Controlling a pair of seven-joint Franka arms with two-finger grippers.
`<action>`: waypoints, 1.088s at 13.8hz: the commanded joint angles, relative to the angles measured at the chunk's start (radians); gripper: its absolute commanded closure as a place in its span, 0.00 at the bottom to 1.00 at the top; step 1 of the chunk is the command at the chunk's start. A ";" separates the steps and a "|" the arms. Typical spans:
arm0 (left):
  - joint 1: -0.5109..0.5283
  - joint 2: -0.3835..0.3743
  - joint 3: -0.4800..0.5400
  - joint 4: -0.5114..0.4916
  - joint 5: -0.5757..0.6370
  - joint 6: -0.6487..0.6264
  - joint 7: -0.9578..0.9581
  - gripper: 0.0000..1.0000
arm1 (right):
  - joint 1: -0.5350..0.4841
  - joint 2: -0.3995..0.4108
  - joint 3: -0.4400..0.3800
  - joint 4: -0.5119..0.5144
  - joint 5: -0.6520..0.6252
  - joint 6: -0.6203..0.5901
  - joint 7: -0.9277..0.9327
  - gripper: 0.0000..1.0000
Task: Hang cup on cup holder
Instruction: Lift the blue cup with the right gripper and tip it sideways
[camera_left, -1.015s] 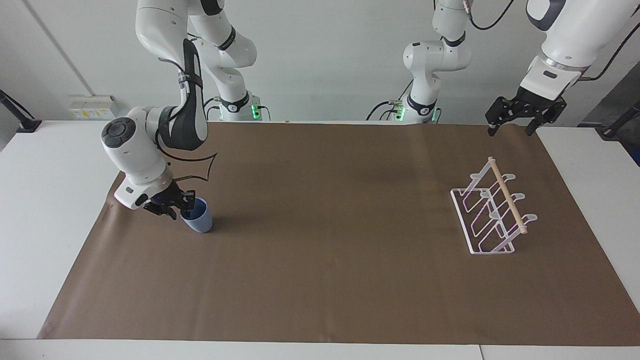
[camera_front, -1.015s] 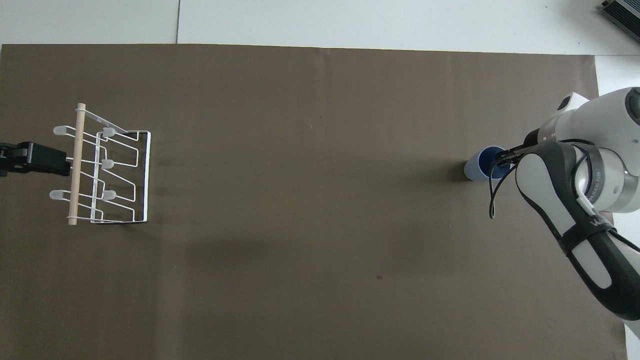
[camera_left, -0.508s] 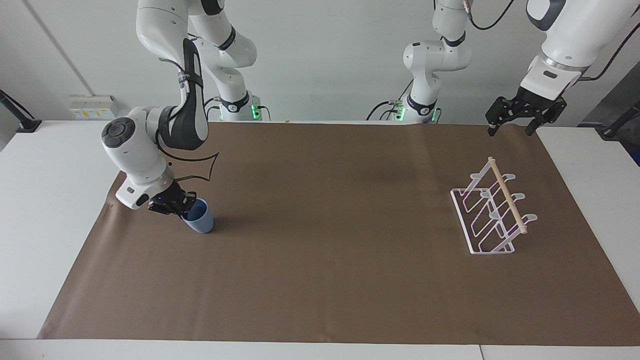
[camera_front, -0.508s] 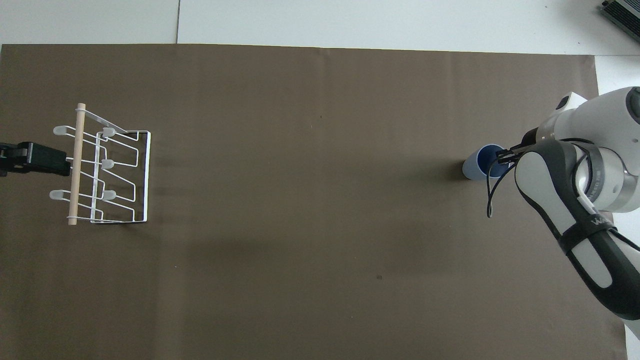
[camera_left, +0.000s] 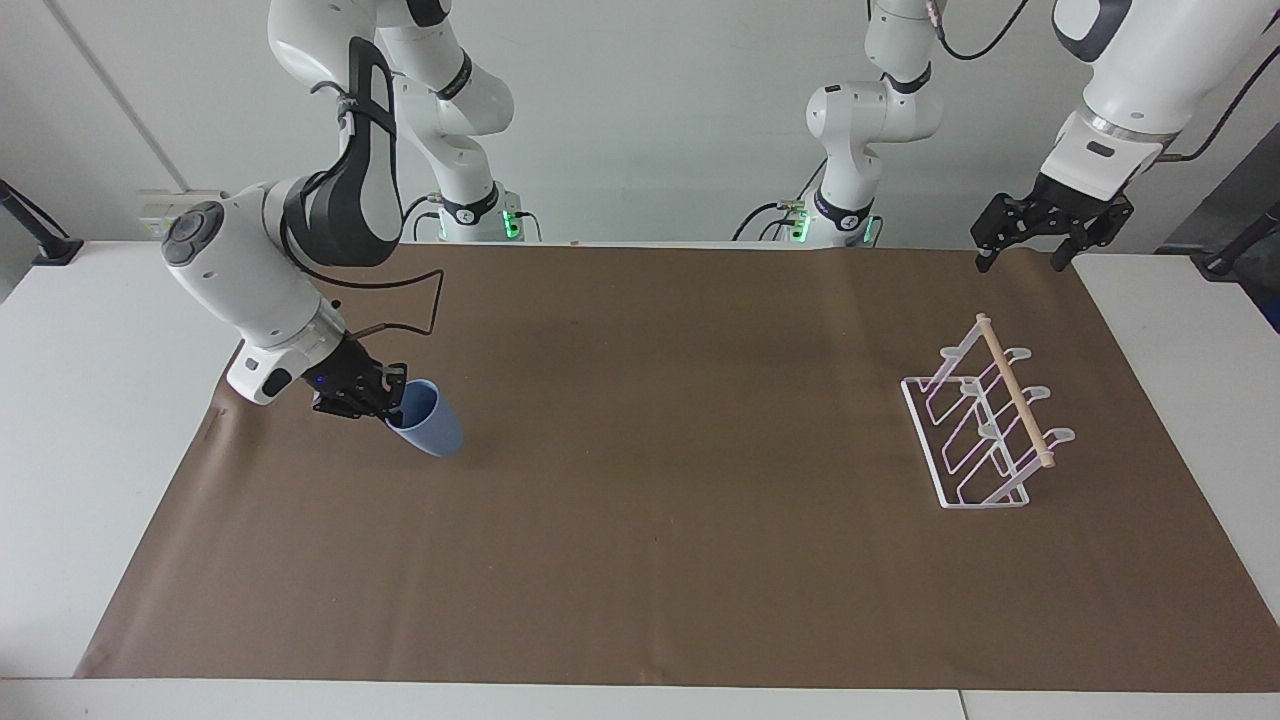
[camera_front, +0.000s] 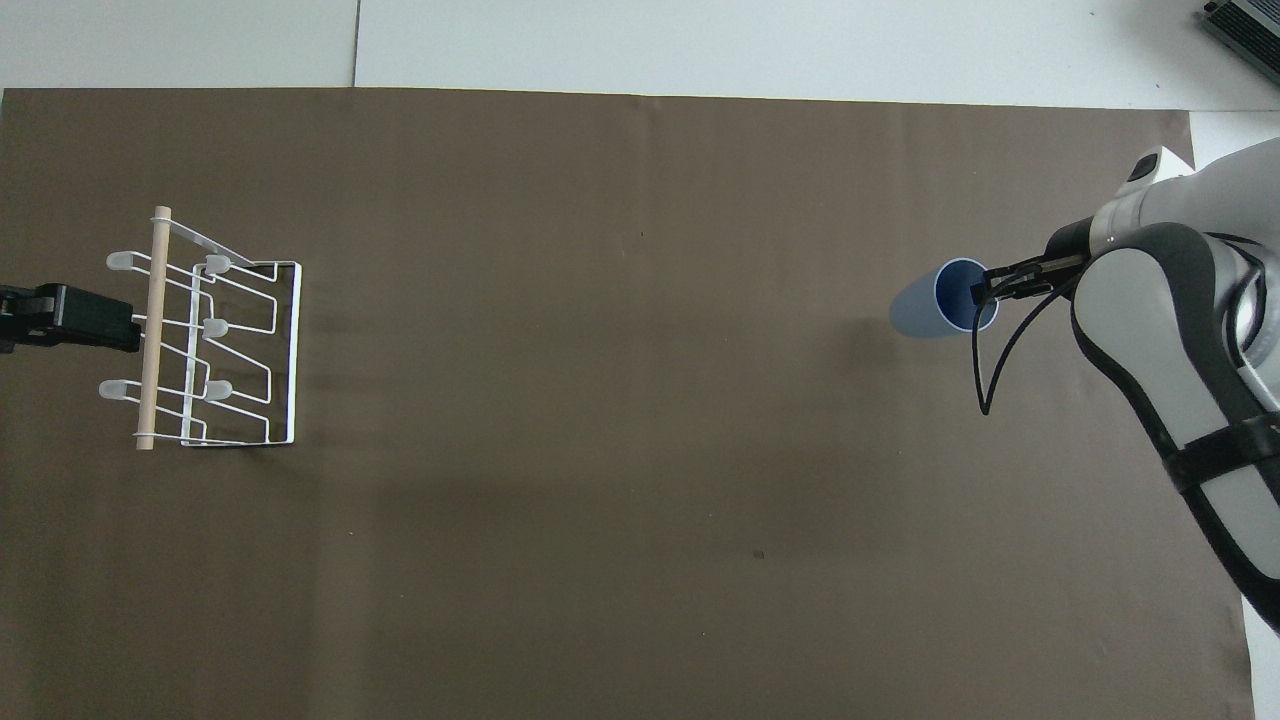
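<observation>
Had the light-blue tumbler (camera_left: 428, 430) clamped by its rim in the right pincer (camera_left: 385, 396) and tilted clear of the desk (camera_left: 80, 400), well apart from the empty wire cup rack (camera_left: 985, 430); left pincer (camera_left: 1030, 243) waited agape, hanging undone

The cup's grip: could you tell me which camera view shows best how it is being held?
The facing view: the right gripper is shut on the rim of the cup, which is tilted and clear of the brown mat. The overhead view shows mainly the cup's open mouth, fingers at its rim.
</observation>
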 joint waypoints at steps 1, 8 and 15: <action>0.011 -0.020 -0.006 -0.019 0.016 -0.001 0.005 0.00 | -0.021 0.003 0.007 0.054 0.154 -0.075 -0.023 1.00; 0.011 -0.020 -0.006 -0.019 0.016 -0.001 0.005 0.00 | -0.007 -0.001 0.008 0.047 0.598 -0.179 -0.025 1.00; 0.011 -0.020 -0.006 -0.019 0.016 -0.001 0.007 0.00 | 0.033 -0.066 0.008 -0.085 0.986 -0.199 0.020 1.00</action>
